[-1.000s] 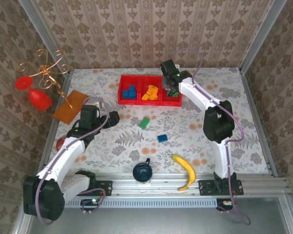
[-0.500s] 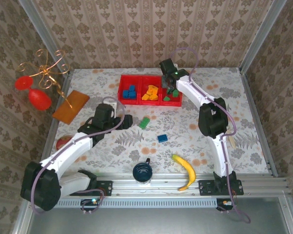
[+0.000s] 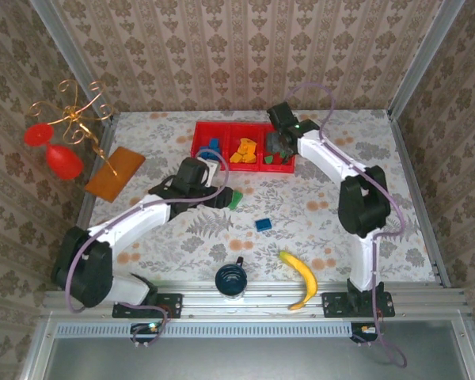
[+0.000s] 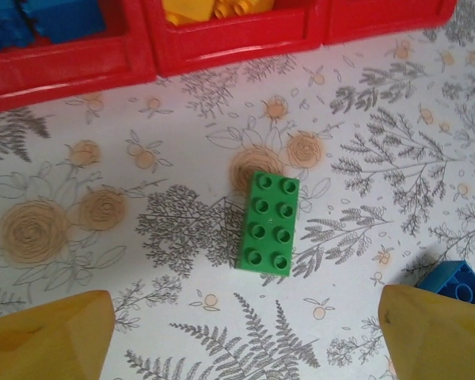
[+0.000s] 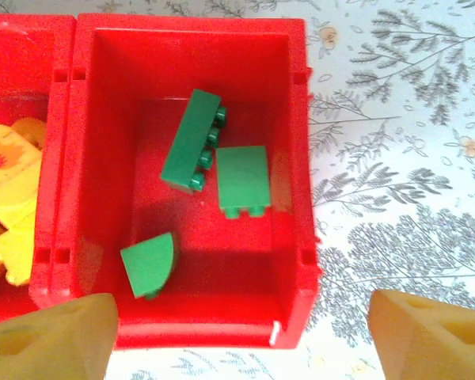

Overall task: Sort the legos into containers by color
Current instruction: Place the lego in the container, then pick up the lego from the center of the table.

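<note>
While your left claw (image 4: 241,340) hung over the table (image 4: 103,261) with its fingers spread wide and nothing between them, a green lego (image 4: 267,223) lay flat below the gap, studs up, a little on the near side of the red tray (image 4: 229,43). You had a blue lego (image 4: 457,283) on the table too, just beside one fingertip at the edge of the left wrist view. Your right claw (image 5: 237,332) was open as well and empty, poised above the tray's right compartment. Three green pieces (image 5: 191,140) lay in that compartment: a long one on its side, a squarish one just beside it, and a quarter-round one apart, near the corner by the middle compartment. You had yellow legos (image 5: 8,198) in the middle compartment and blue ones (image 4: 55,16) in the left. From above, you could see a banana (image 3: 301,277) and a dark cup (image 3: 231,279) by the near edge, well apart from the tray
</note>
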Controlling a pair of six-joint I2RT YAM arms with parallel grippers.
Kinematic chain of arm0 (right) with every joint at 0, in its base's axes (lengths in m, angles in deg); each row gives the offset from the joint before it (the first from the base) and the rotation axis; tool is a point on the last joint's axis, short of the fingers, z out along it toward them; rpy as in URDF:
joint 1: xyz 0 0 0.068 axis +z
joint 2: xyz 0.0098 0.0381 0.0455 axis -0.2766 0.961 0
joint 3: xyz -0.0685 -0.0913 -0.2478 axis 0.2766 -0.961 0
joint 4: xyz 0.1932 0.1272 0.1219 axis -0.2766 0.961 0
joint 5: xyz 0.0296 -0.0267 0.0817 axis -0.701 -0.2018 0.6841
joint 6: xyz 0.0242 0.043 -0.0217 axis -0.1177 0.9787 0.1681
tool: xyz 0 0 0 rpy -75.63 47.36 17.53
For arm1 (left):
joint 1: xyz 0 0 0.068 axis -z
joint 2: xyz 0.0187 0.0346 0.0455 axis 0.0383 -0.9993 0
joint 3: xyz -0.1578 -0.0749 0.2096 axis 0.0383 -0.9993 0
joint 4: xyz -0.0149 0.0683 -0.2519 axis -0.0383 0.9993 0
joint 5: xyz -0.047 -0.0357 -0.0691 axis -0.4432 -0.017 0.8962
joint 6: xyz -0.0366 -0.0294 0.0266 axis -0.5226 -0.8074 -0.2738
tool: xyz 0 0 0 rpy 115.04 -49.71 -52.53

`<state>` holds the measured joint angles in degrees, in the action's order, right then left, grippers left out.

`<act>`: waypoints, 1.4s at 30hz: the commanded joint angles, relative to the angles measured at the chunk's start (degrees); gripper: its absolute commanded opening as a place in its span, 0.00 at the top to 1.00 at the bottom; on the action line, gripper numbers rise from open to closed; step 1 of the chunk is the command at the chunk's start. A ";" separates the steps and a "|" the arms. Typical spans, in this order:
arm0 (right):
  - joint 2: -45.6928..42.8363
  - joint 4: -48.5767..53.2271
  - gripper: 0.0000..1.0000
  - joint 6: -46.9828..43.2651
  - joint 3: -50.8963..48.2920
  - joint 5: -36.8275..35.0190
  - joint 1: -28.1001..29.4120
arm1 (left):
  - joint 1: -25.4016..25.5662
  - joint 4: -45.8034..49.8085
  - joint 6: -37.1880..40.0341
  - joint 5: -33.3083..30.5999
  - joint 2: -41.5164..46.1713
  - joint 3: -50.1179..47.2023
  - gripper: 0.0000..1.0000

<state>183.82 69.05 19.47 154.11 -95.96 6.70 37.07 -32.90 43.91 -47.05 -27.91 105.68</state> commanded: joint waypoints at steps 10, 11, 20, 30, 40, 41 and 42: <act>-20.91 -3.53 0.00 7.17 -22.55 -5.10 -0.26 | 4.89 11.79 8.64 -1.57 -14.14 11.58 0.21; -21.95 -3.42 0.00 7.52 -23.57 -5.49 -0.25 | 5.17 12.24 8.95 -2.43 -15.16 12.44 0.21; -29.71 -3.42 0.00 9.74 -29.89 -7.05 -0.24 | 6.87 15.50 9.67 -7.28 -24.43 19.17 0.27; -32.43 -3.59 0.00 10.22 -32.09 -8.04 -0.27 | 6.90 15.57 9.09 -8.71 -30.20 21.59 0.39; -32.61 -3.86 0.00 10.22 -32.18 -8.05 -0.34 | 6.95 14.79 8.65 -8.44 -31.09 21.80 0.61; -32.66 -3.86 0.00 10.22 -32.16 -8.05 -0.34 | 6.93 14.62 8.55 -8.52 -31.07 21.87 0.65; -32.75 -3.86 0.00 10.16 -32.09 -8.05 -0.33 | 6.96 14.52 8.54 -8.43 -30.99 21.95 0.69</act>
<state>153.00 66.10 28.74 122.81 -101.82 6.70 43.89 -19.13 52.22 -54.76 -58.27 126.44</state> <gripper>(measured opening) 0.999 0.334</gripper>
